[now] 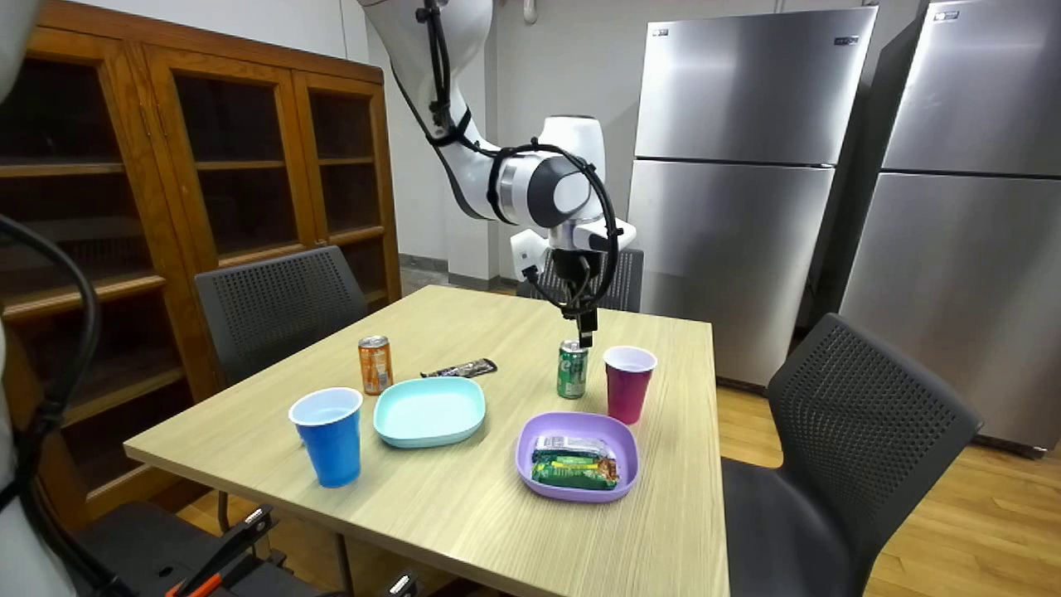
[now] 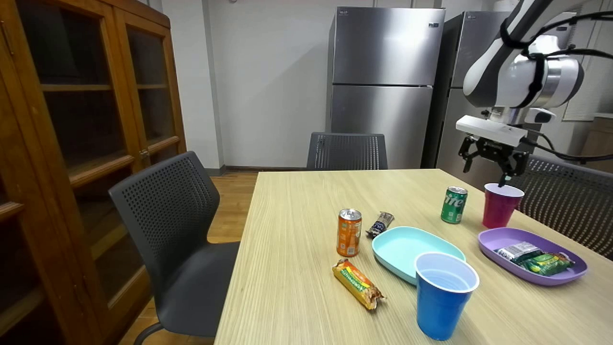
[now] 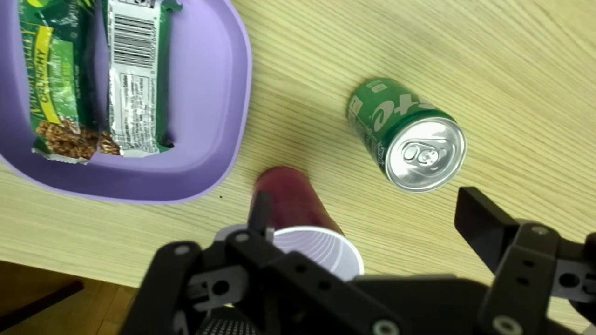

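My gripper (image 3: 365, 204) stands open above the table, with nothing between its fingers. Below it in the wrist view are a green soda can (image 3: 400, 125), upright, and a maroon cup (image 3: 293, 200) with a white inside. One fingertip overlaps the cup's near side and rim there; whether it touches, I cannot tell. In an exterior view the gripper (image 2: 484, 175) hangs over the space between the can (image 2: 454, 205) and the cup (image 2: 498, 211). A purple plate (image 3: 205, 172) beside the cup holds two green-wrapped granola bars (image 3: 135, 83).
A teal plate (image 1: 429, 410), a blue cup (image 1: 331, 444), an orange can (image 1: 375, 365) and a dark wrapped bar (image 1: 460, 368) stand or lie elsewhere on the table (image 1: 464, 514). A yellow-orange wrapped bar (image 2: 357, 282) lies near the orange can. Chairs (image 1: 829, 464) surround the table.
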Controlling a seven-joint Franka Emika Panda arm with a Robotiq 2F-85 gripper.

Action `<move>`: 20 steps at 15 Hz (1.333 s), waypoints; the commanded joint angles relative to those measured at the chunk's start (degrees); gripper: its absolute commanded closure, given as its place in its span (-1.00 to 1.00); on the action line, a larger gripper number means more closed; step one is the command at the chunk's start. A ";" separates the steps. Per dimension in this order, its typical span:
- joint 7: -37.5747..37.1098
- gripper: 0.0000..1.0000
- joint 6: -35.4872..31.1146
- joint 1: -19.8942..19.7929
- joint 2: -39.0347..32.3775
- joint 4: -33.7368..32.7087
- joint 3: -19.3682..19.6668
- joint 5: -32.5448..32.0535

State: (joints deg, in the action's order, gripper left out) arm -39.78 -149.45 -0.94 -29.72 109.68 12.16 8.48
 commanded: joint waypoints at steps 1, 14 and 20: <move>-0.01 -1.00 4.38 -0.69 -3.81 -6.72 -1.30 0.81; 0.58 -1.00 13.85 -1.12 -14.97 -22.41 -2.47 0.43; 0.44 -1.00 15.58 -1.15 -18.24 -25.81 -2.33 0.17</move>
State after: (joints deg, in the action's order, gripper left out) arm -39.76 -137.09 -1.33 -45.82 87.85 10.42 8.54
